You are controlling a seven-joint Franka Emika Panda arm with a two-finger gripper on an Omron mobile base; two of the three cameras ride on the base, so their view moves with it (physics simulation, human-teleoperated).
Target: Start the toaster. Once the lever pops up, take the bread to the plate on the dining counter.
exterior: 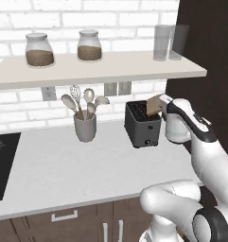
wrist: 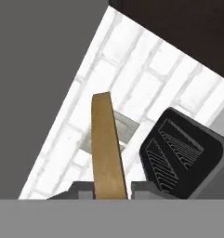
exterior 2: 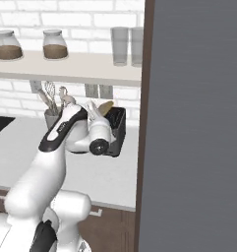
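Holding the bread (exterior: 153, 106) clear of the toaster (exterior: 143, 124), the gripper (exterior: 159, 105) sits at about 3 o'clock in the left base view, just above the toaster's top at its right end. The jaws are clenched on the slice: in the hand view the bread (wrist: 107, 148) rises edge-on from between the two finger tips (wrist: 83, 189) at 6 o'clock, a thin tan strip tilted slightly toward 11 o'clock. In the same view the toaster (wrist: 184, 158) lies at 4 o'clock, its dark slotted top turned toward the camera, apart from the slice. Behind both runs a white brick wall (wrist: 132, 79) bearing a grey outlet plate (wrist: 124, 128).

In the left base view the toaster stands on a light counter (exterior: 63, 165) at roughly the centre, its narrow face with a small knob toward the camera. A grey utensil cup (exterior: 85, 126) holding spoons and a whisk stands at its 9 o'clock, well apart. A black cooktop (exterior: 2, 160) lies at the counter's 9 o'clock edge. Above, a shelf (exterior: 110, 68) carries two lidded jars (exterior: 39, 49) and two clear glasses (exterior: 170, 42).

In the right base view the arm crosses in front of the toaster (exterior 2: 117, 129), and the bread (exterior 2: 105, 107) shows as a tan sliver above it, near the centre. A tall grey panel (exterior 2: 198, 123) fills the 3 o'clock side.
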